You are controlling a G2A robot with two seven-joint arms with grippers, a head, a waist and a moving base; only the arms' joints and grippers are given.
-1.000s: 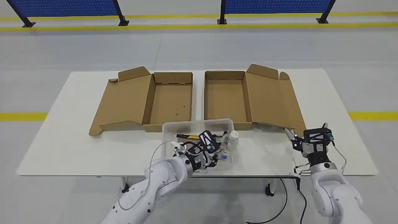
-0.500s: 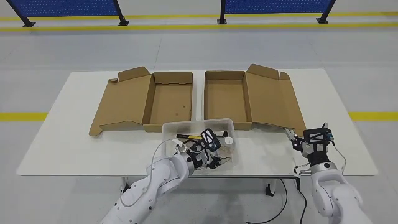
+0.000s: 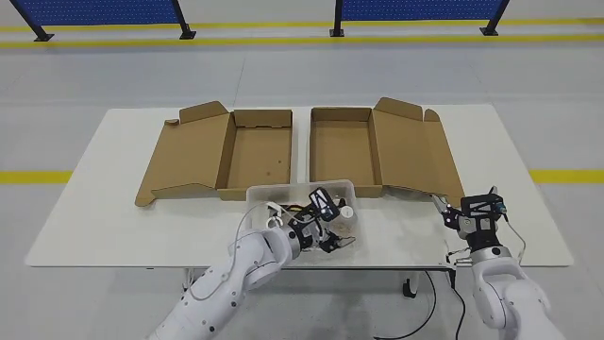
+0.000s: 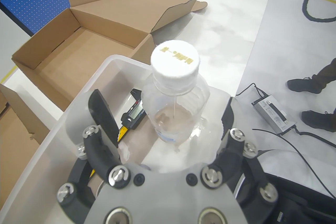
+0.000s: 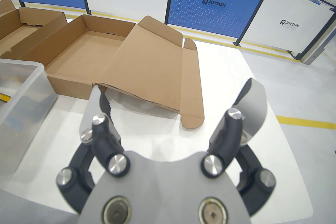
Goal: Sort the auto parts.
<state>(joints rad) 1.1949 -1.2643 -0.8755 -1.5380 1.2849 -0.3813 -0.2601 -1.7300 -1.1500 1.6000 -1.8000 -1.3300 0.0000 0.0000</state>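
Cardboard takes up about a third of your white table (image 3: pixel 113 198). The left box (image 3: pixel 255 151) lies open at 11 o'clock from the clear plastic bin (image 3: pixel 283 187) and the right box (image 3: pixel 340 146) at 1 o'clock, so the sorting looks barely begun. The bin sits at the table's 6 o'clock edge, and that is your first risk. It looks light, and a snag on its wall during the lift could drag or tip it toward that edge. Inside it the left gripper (image 4: pixel 162 104) brackets a clear bottle (image 4: pixel 181 107), but it is merely straddled, not clamped. If the coming hold is loose, the smooth round body may slip and drop onto the digital caliper (image 4: pixel 132 112), which lies in the bin just beside it toward 9 o'clock. If the hold is too hard, the thin wall may buckle. The right gripper (image 5: pixel 173 89) is spread wide with nothing in it, at 3 o'clock from the bin and well apart, so don't count on it for a catch. Watch the white cap (image 4: pixel 175 58), because a low grasp would leave that end free to lever the bottle over.
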